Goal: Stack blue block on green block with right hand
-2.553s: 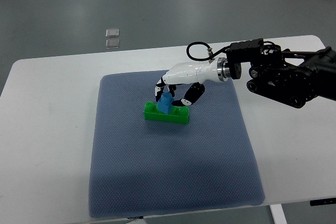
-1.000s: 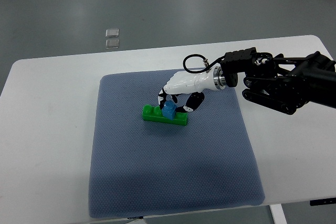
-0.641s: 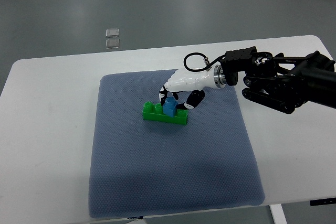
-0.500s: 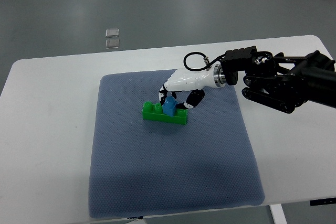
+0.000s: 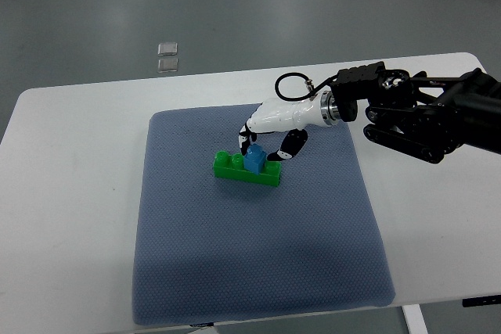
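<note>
The blue block (image 5: 253, 161) sits on top of the green block (image 5: 247, 169) on the mat (image 5: 250, 271), with the right hand (image 5: 270, 127) arched over it, fingertips apparently still pinching it

A: What does the arm (image 5: 427, 119) on the right look like?

B: It is black and built from open, skeletal links, with rods and brackets showing. Small fasteners dot the frame, too small to make out clearly.

A: And the right hand (image 5: 270, 127)?

B: It has a smooth, glossy white shell over the back. The fingers (image 5: 244, 140) are white with black joints, so they look banded. The thumb side is black and white too.

A: How do the two parts join?

B: Through a round silver wrist ring (image 5: 327, 107), with a black block just to the right of it.

A: Any wiring?

B: A thin black cable (image 5: 291, 86) loops up on the far side of the wrist.
</note>
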Robot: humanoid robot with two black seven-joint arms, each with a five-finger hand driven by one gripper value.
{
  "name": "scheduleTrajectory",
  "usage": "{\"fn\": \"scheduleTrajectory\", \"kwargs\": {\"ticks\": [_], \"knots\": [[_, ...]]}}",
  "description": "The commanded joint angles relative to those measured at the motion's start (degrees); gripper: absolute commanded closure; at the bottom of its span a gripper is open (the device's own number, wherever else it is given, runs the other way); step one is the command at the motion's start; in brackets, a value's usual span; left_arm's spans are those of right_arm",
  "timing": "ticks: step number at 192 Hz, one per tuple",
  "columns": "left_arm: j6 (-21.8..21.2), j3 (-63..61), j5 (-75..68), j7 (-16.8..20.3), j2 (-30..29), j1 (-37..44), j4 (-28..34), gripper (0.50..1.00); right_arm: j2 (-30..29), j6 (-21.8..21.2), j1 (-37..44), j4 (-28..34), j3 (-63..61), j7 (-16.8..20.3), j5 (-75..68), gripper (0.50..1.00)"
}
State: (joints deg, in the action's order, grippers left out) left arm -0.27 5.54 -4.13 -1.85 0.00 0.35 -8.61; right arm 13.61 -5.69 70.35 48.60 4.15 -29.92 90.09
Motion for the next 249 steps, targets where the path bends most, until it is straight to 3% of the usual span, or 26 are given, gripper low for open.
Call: {"fn": "scheduleTrajectory", "kwargs": {"ticks": [1, 61, 91, 116, 136, 153, 162, 168, 187, 200, 225, 249], "knots": [[0.0, 0.0, 0.0, 0.0, 0.0, 0.0, 0.0, 0.5, 0.28, -0.11, 0.05, 0.0, 0.07, -0.05, 0.0, 0.81], [0.0, 0.0, 0.0, 0.0, 0.0, 0.0, 0.0, 0.5, 1.77, -2.66, 2.07, 0.0, -0.28, -0.66, 0.0, 0.801], [0.0, 0.0, 0.0, 0.0, 0.0, 0.0, 0.0, 0.5, 4.06, -4.41, 3.57, -0.09, -0.9, -0.49, -0.88, 0.718], [0.0, 0.0, 0.0, 0.0, 0.0, 0.0, 0.0, 0.5, 6.08, -7.84, 4.09, -2.46, -3.97, 0.04, -2.9, 0.697], [0.0, 0.0, 0.0, 0.0, 0.0, 0.0, 0.0, 0.5, 6.34, -8.1, 3.39, -6.06, -7.93, 0.3, -8.08, 0.668], [0.0, 0.0, 0.0, 0.0, 0.0, 0.0, 0.0, 0.5, 6.08, -7.23, 0.84, -8.61, -11.79, 2.24, -15.56, 0.638], [0.0, 0.0, 0.0, 0.0, 0.0, 0.09, 0.0, 0.5, 5.99, -7.31, -0.91, -9.58, -14.69, 4.87, -21.69, 0.597], [0.0, 0.0, 0.0, 0.0, 0.0, 0.0, 0.0, 0.5, 5.91, -7.23, -1.44, -9.93, -15.84, 6.28, -24.26, 0.597], [0.0, 0.0, 0.0, 0.0, 0.0, 0.0, 0.0, 0.5, 5.47, -5.65, -5.74, -11.43, -21.02, 15.24, -38.74, 0.597], [0.0, 0.0, 0.0, 0.0, 0.0, 0.09, 0.0, 0.5, 5.2, -2.31, -8.12, -11.43, -23.66, 18.67, -46.57, 0.597], [0.0, 0.0, 0.0, 0.0, 0.0, 0.0, 0.0, 0.5, 3.88, 5.78, -11.99, -11.43, -27.08, 20.52, -57.91, 0.597], [0.0, 0.0, 0.0, 0.0, 0.0, 0.0, 0.0, 0.5, 2.92, 8.42, -14.98, -11.43, -30.51, 20.87, -65.57, 0.597]]}}
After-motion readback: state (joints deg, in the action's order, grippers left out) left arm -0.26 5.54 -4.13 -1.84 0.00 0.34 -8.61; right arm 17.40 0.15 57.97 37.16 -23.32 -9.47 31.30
